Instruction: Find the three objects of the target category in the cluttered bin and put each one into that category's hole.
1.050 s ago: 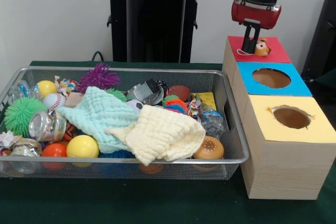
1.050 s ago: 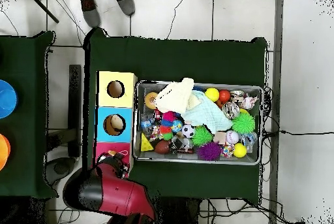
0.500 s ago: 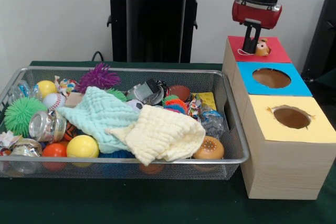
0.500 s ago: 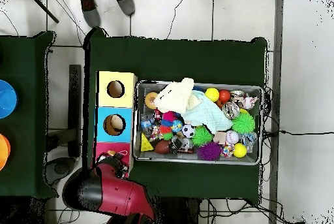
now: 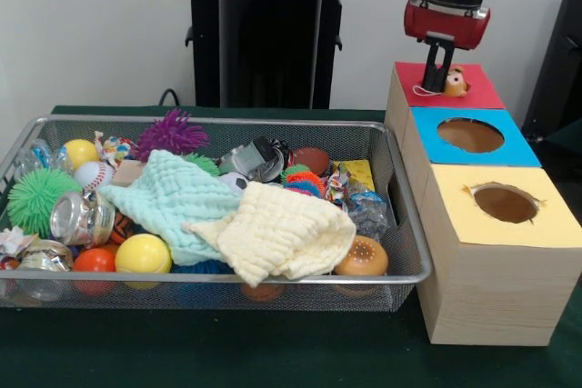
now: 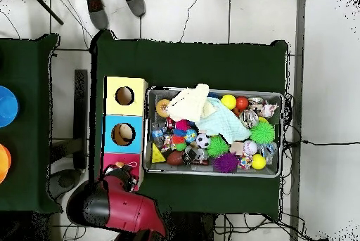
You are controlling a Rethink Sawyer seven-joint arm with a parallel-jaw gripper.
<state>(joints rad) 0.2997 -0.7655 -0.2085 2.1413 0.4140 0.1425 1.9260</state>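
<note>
A: Where is the gripper [image 5: 440, 68] sitting right now?

B: It is hanging over the red-topped box [image 5: 473, 88], the one at the back end of the row of three boxes, with its dark fingers pointing down at the red top. A small orange toy [image 5: 454, 83] with a pale string is lying on that top, just beside the fingers.

A: Is it holding the toy?

B: I cannot tell. The fingers are showing as one dark stalk in the front view, and the overhead view is hiding them under the red arm, so whether they are parted or closed, or gripping anything, is not readable.

A: So how far along is the job looking?

B: Judging from this, one object is sitting at the red hole but not visibly inside it. The blue box [image 5: 509, 141] and the yellow box [image 5: 536, 215] are showing open holes with nothing on top.

A: And the bin?

B: The wire bin [image 5: 405, 224] is looking full: balls, spiky toys, and a mint cloth [image 5: 168, 197] and a cream cloth [image 5: 282, 229] lying across the middle, covering what is beneath. My guess is most of the searching is left, and those cloths are likely getting in the way.
</note>
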